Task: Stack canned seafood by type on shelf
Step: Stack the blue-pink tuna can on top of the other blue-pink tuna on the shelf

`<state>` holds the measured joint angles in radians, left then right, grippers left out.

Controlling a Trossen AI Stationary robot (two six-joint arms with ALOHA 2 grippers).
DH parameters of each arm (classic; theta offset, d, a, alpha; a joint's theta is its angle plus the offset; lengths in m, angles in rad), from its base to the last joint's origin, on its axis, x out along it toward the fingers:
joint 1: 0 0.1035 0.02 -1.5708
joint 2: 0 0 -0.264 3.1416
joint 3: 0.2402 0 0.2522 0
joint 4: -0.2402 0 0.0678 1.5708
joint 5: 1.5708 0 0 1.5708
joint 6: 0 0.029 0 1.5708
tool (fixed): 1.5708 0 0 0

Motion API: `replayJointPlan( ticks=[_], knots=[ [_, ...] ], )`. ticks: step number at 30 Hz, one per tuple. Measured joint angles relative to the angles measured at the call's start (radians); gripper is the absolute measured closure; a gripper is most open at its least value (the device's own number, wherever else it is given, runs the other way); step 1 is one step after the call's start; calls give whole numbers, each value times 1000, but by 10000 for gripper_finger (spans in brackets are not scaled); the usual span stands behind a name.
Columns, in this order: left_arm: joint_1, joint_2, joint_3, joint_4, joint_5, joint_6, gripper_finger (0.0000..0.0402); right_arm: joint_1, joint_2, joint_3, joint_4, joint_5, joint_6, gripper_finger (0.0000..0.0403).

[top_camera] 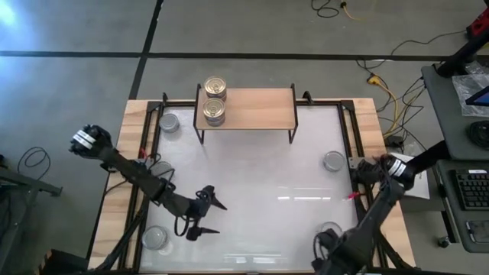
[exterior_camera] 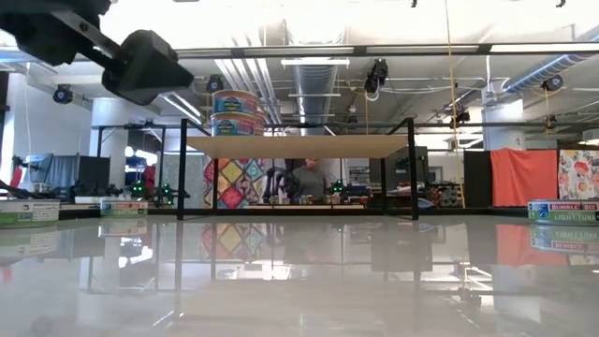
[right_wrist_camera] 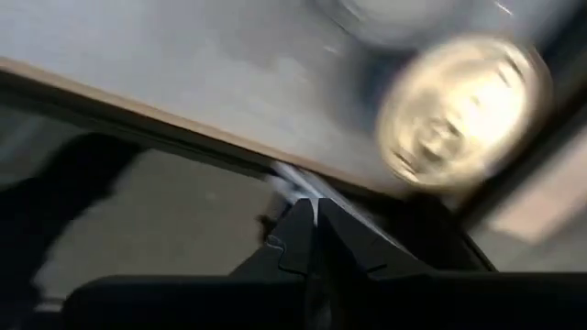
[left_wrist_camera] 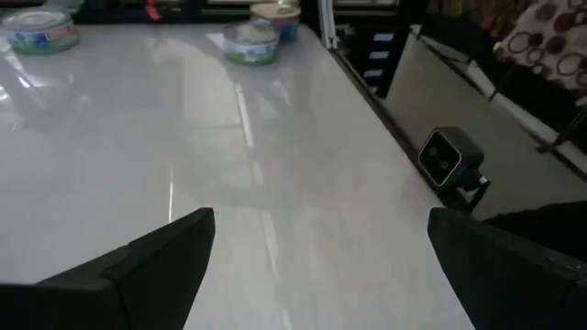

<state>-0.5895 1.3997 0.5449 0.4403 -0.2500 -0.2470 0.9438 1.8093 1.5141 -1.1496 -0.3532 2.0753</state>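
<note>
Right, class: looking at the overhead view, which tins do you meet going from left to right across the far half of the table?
Silver-lidded tin → gold-lidded tins on the shelf → silver-lidded tin by the right edge.

Several gold tins (top_camera: pixel 215 99), five silver tins (top_camera: pixel 333 160), one shelf (top_camera: pixel 256 107).

shelf (top_camera: pixel 252 107): wooden top, upper centre | gold-lidded tins (top_camera: pixel 215 99): several, mostly shelf's left end | silver-lidded tins (top_camera: pixel 333 160): scattered, table edges
</note>
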Motion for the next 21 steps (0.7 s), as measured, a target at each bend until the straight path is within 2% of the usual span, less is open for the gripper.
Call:
replayJointPlan(
  ticks=[4,8,13,21],
  knots=[
    [-3,11,0,-3,-1,-2,18,51,4,-56,2,-87,68,390],
    [-3,10,0,-5,-1,-2,18,67,6,-115,6,-91,87,390],
    [-3,11,0,-6,-1,-2,18,60,6,-179,16,-89,33,390],
    [-2,12,0,-17,-10,-1,18,38,1,-239,142,-89,-2,390]
  ],
)
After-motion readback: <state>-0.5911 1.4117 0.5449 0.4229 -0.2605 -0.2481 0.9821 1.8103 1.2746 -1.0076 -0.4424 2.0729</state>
